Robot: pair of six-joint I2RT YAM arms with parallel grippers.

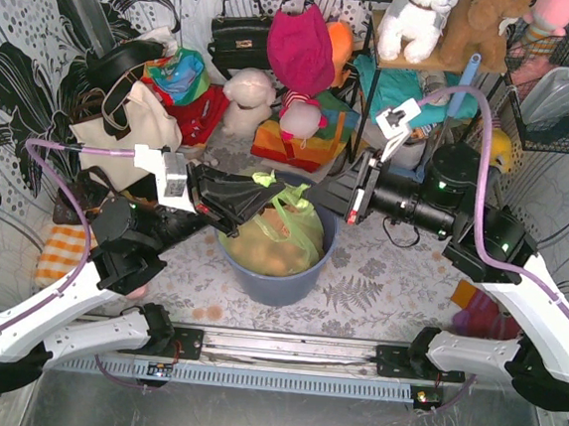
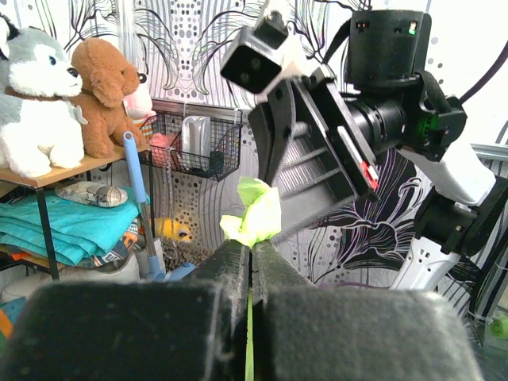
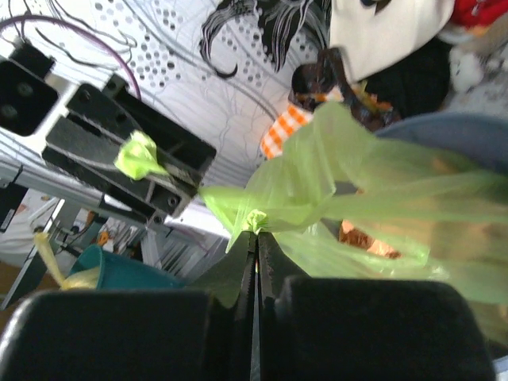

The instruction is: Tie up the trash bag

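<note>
Bulging trash bag (image 1: 280,241), translucent light green, crumpled

soft, even light is filling the overhead view, casting a faint shadow around the round blue-grey plastic bin (image 1: 258,285); the brushed metal sheet (image 1: 266,421) is giving off a dull sheen. in the left wrist view the black padded left fingers (image 2: 119,333) are blurring out of focus, and the white patterned wall (image 2: 484,40) is washing out. in the right wrist view light is glowing through the thin translucent light-green plastic bag (image 3: 381,182), while the black padded right fingers (image 3: 119,333) are blurring too.
</note>
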